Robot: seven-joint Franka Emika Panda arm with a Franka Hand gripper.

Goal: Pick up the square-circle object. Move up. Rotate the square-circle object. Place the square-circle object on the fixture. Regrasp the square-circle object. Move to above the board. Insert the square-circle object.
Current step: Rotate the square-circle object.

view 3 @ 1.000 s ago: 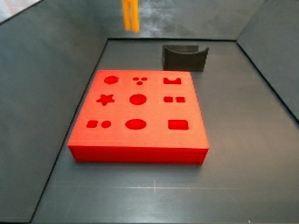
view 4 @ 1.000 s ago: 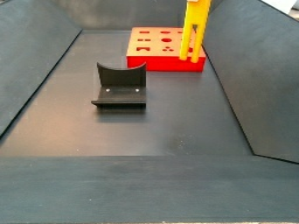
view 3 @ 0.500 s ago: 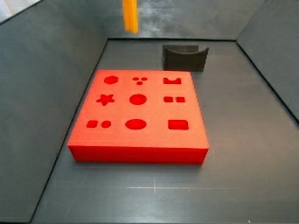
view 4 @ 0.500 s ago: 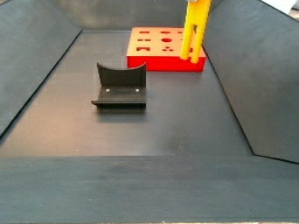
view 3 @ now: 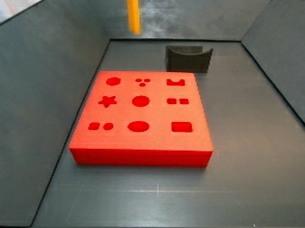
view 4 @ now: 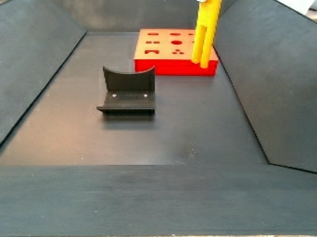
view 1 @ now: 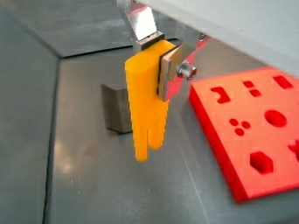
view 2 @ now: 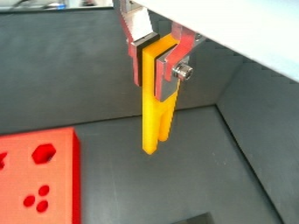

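Observation:
The square-circle object [view 1: 149,96] is a long yellow-orange bar hanging upright, and my gripper [view 1: 160,63] is shut on its upper end. Both wrist views show the silver fingers [view 2: 172,74] clamping the bar [view 2: 156,114] from two sides, with its lower end free in the air. In both side views only the bar [view 3: 134,16] [view 4: 206,32] shows; the gripper is above the picture. The bar hangs high beside the red board [view 3: 161,114] [view 4: 173,68], near one of its short edges. The dark fixture [view 3: 188,59] [view 4: 126,91] stands on the floor apart from the bar.
Sloping grey walls enclose the dark floor [view 3: 155,191] on all sides. In the wrist views the board [view 1: 211,109] [view 2: 65,175] lies to one side below the bar, and the fixture [view 1: 114,109] shows behind it in one and at the bottom edge in the other.
The bar stays in almost the same place. In the side views it looks a little narrower now, as if turned slightly about its long axis.

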